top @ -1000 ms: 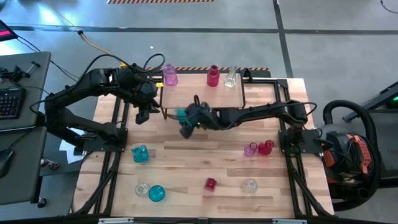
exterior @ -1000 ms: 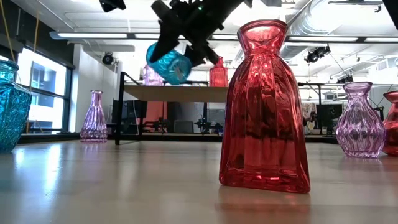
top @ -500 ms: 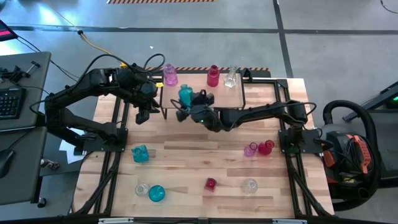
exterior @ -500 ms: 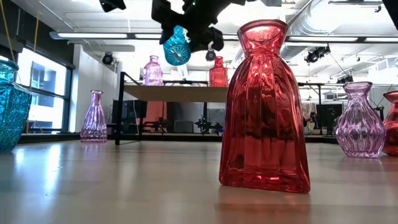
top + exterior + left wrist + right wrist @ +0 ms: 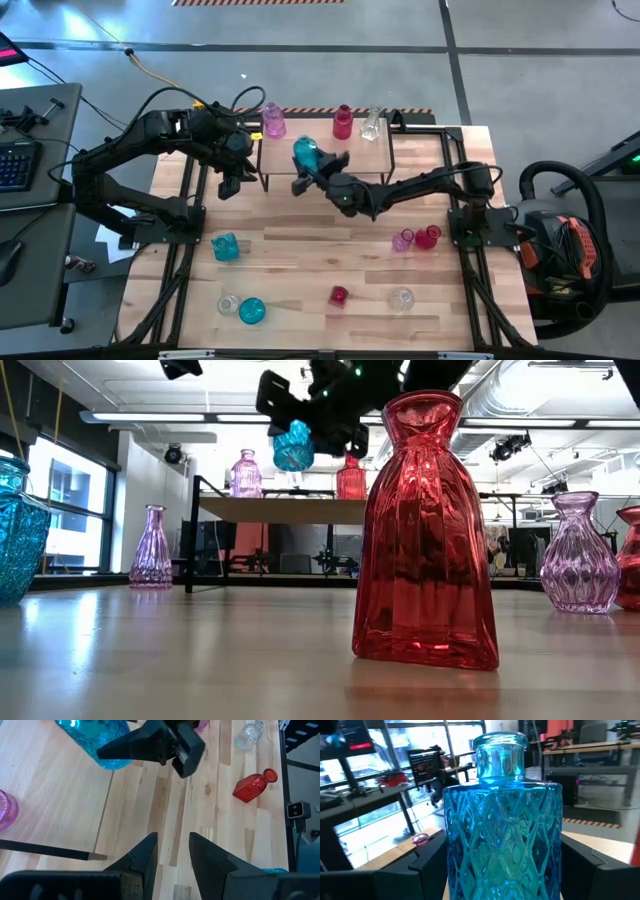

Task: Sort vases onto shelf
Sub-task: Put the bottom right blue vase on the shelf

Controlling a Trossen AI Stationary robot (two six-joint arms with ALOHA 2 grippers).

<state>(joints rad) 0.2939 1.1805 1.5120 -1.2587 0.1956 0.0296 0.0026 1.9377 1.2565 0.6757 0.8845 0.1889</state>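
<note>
Hovering at the shelf's left end, the left gripper (image 5: 224, 186) sits just off the corner of the shelf (image 5: 350, 160), above the table (image 5: 300, 260). Its own wrist view shows its two dark fingers (image 5: 145, 855) set a little apart with only bare wood between them, holding nothing.

Near the table's left front, a teal vase (image 5: 225, 246) stands by itself, and closer to the front edge a clear vase (image 5: 229, 303) and a round teal vase (image 5: 252, 311) sit just beside each other.

On the shelf's far edge stand a pink vase (image 5: 273, 121), a red vase (image 5: 343, 122) and a clear bottle-shaped vase (image 5: 372, 124), in that order and apart from one another.

Over the shelf's left half, the right gripper (image 5: 312, 166) holds a teal diamond-patterned vase (image 5: 305, 152), its fingers (image 5: 427, 865) clamped on either side of the body. In the low view this vase (image 5: 293, 448) hangs upright above the shelf top (image 5: 290, 510), not touching it, between the pink vase and the red one behind.

Toward the front middle, a small red vase (image 5: 339, 296) stands on the table; a clear round vase (image 5: 402, 297) sits to its right. Further right, a pink vase (image 5: 402, 240) and a red vase (image 5: 428, 236) stand just beside each other.
</note>
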